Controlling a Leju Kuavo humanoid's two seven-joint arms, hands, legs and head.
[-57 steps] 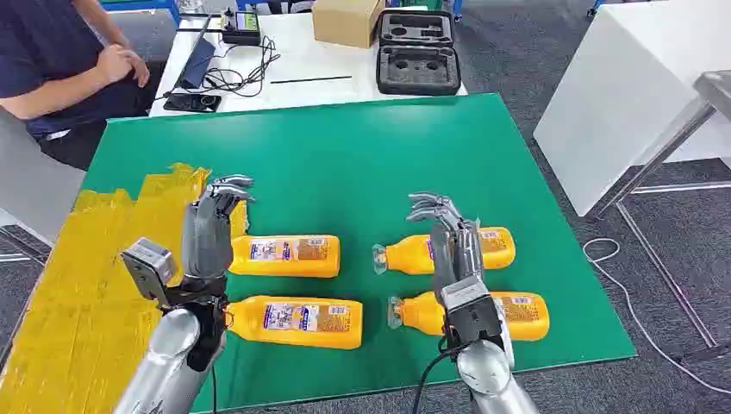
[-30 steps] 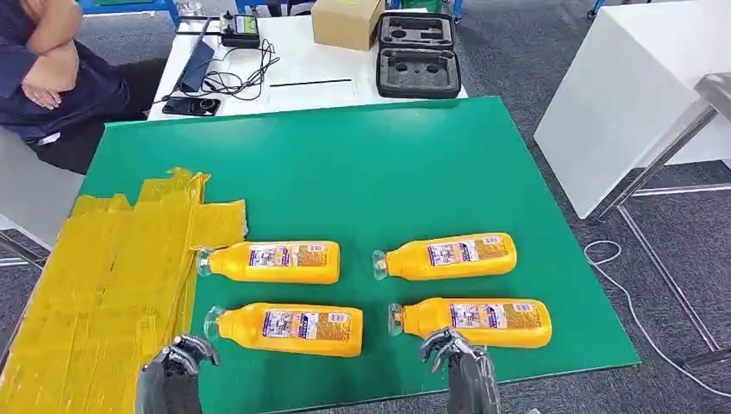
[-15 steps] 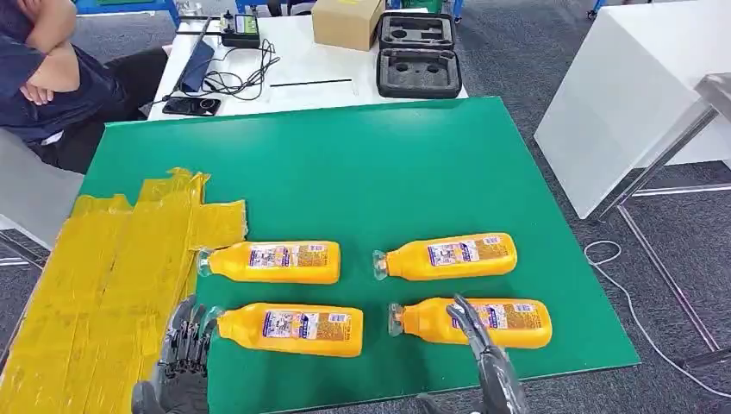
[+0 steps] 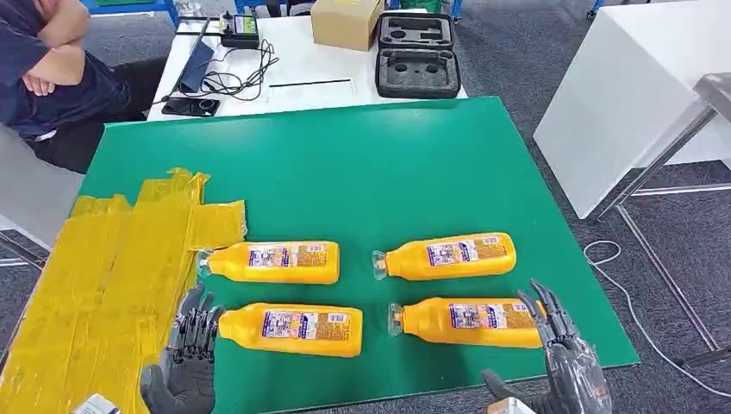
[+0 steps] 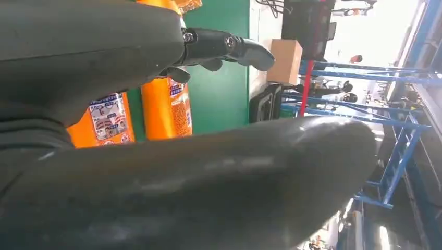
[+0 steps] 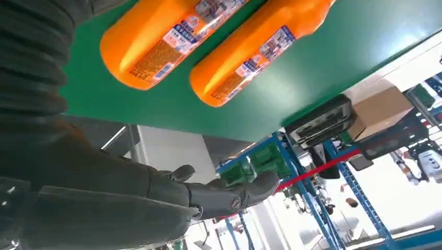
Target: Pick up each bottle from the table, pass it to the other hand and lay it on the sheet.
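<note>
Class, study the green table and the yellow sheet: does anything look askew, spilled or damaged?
Nothing is spilled or damaged. The four orange bottles lie neatly in two rows on the green table. Only the yellow sheet looks odd: a wrinkled patchwork with a ragged far edge.

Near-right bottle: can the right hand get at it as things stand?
Probably yes. The right hand is open beside the base end of the near-right bottle, with only bare green table around it.
</note>
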